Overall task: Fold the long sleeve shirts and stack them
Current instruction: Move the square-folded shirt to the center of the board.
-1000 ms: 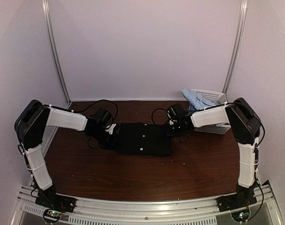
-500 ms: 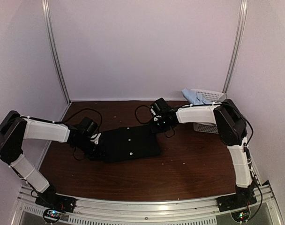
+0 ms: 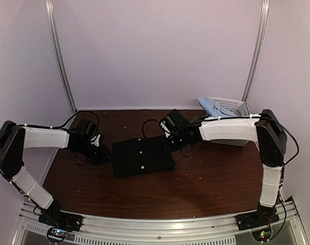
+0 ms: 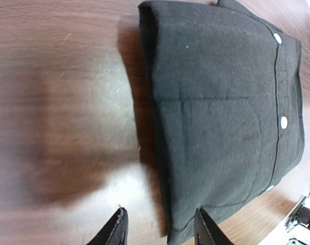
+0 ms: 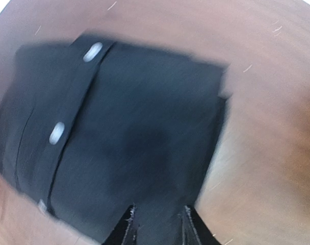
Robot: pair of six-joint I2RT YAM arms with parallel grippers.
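Note:
A plain black long sleeve shirt (image 3: 143, 156) lies folded into a rectangle on the brown table, its pale buttons showing (image 4: 283, 121). My left gripper (image 3: 105, 154) hovers just off the shirt's left edge, open. In the left wrist view that folded edge (image 4: 160, 168) runs between the spread fingertips, and nothing is gripped (image 4: 162, 232). My right gripper (image 3: 170, 144) is over the shirt's far right corner. Its jaws stand apart above the black cloth (image 5: 134, 132), near the cloth's edge (image 5: 157, 224). A pale blue shirt (image 3: 212, 106) hangs over the basket's rim at the back right.
The white lattice basket (image 3: 230, 104) stands at the back right corner, partly behind my right arm. Black cables loop beside both wrists (image 3: 154, 124). Walls enclose the table (image 3: 206, 178) at the back and on both sides.
The black shirt has slid left and turned slightly. My left gripper opened and pulled back left off the shirt. My right arm reached further left along with it.

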